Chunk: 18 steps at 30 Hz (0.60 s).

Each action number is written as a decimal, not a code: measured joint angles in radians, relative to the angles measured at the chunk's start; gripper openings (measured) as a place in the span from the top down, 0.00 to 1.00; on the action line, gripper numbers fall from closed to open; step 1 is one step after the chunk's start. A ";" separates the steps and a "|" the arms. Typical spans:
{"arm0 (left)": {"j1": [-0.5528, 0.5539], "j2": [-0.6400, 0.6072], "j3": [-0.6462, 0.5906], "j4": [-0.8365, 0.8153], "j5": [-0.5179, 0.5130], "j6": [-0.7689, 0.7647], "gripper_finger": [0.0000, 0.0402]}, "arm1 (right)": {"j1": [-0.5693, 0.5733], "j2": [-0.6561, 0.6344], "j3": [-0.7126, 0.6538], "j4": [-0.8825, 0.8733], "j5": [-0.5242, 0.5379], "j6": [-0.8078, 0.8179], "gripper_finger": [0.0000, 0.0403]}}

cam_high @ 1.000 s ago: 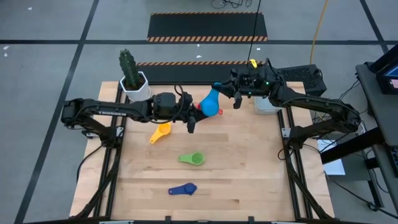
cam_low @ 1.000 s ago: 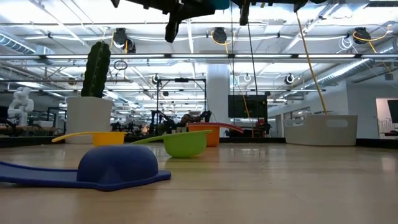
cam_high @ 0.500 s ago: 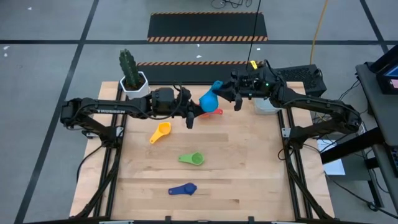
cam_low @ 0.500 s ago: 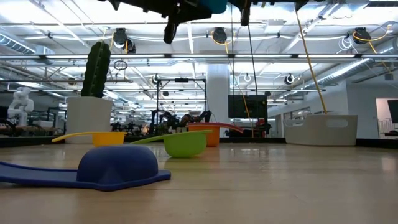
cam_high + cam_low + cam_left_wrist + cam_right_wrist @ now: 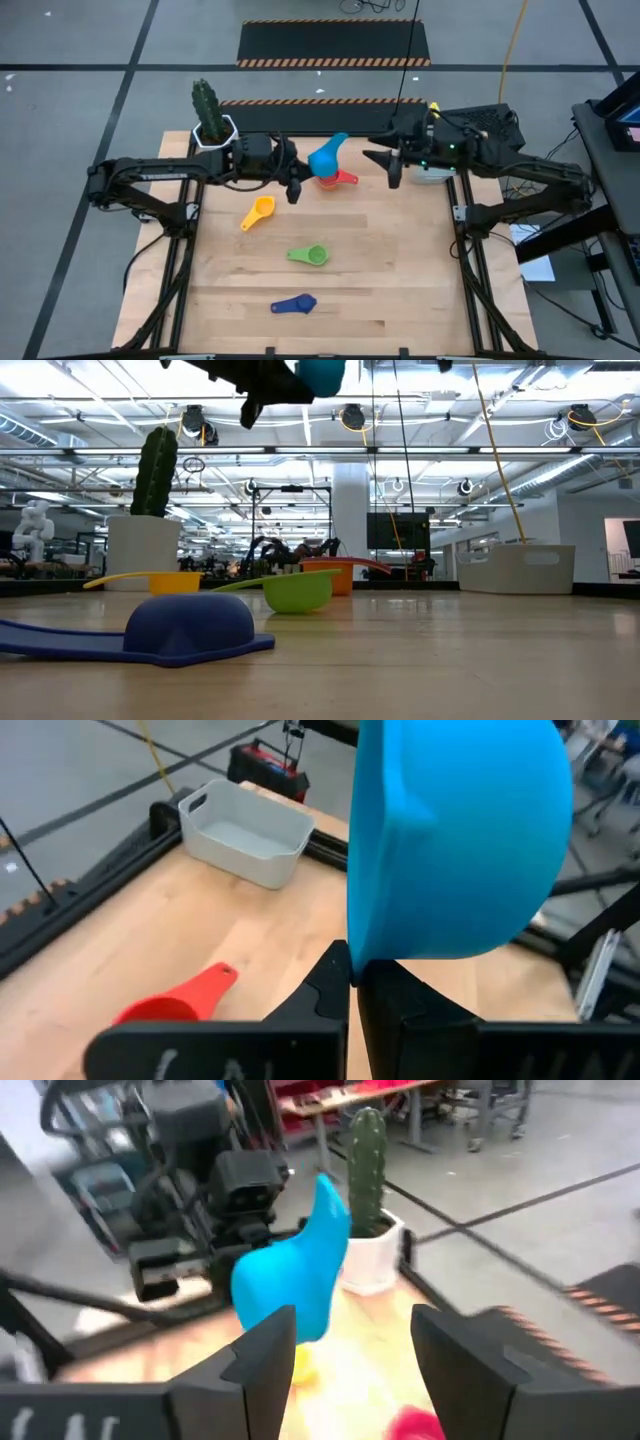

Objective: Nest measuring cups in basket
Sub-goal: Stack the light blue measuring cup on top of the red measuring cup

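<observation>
Left pincer (image 5: pixel 293 190): upper centre of the high view, raised off the surface, clamped tight on the rim of a light blue cup (image 5: pixel 326 158), bowl upward in the left wrist view.

Right pincer (image 5: pixel 393 170): upper right of centre, just beside the basket (image 5: pixel 432 172), fingers parted with nothing between them, facing the blue cup across a gap.

Basket: upper right of the high view, at the surface's (image 5: pixel 400 280) far edge; appears empty in the left wrist view.

Red cup (image 5: pixel 336 179): lying under the blue cup.
Yellow cup (image 5: pixel 259 211), green cup (image 5: pixel 311 255), dark blue cup (image 5: pixel 295 304): spread down the middle, well apart from the basket.

Step, by my reading: blue cup aloft between the arms, no cup nested yet.

Next move calls for: bringing the right pincer to the blue cup and closing it there, before the left lets go.
</observation>
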State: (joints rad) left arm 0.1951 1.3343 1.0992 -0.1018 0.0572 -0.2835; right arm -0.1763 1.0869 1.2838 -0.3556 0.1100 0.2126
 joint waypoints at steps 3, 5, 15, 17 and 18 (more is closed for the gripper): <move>-0.001 -0.004 0.000 -0.027 -0.006 0.038 0.99 | 0.063 0.068 0.160 -0.172 0.109 -0.082 0.52; -0.001 -0.002 0.000 -0.048 -0.006 0.047 0.99 | 0.096 0.122 0.253 -0.243 0.169 -0.141 0.52; -0.007 -0.024 0.000 -0.164 -0.035 0.107 0.98 | 0.139 0.379 0.516 -0.391 0.282 -0.339 0.52; -0.011 -0.027 0.001 -0.194 -0.050 0.113 0.98 | 0.139 0.401 0.525 -0.399 0.281 -0.351 0.52; -0.014 -0.033 -0.001 -0.225 -0.060 0.122 0.98 | 0.139 0.408 0.525 -0.400 0.280 -0.356 0.52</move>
State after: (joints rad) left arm 0.1814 1.3009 1.0987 -0.3268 -0.0033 -0.1618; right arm -0.0372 1.4953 1.8088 -0.7551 0.3901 -0.1431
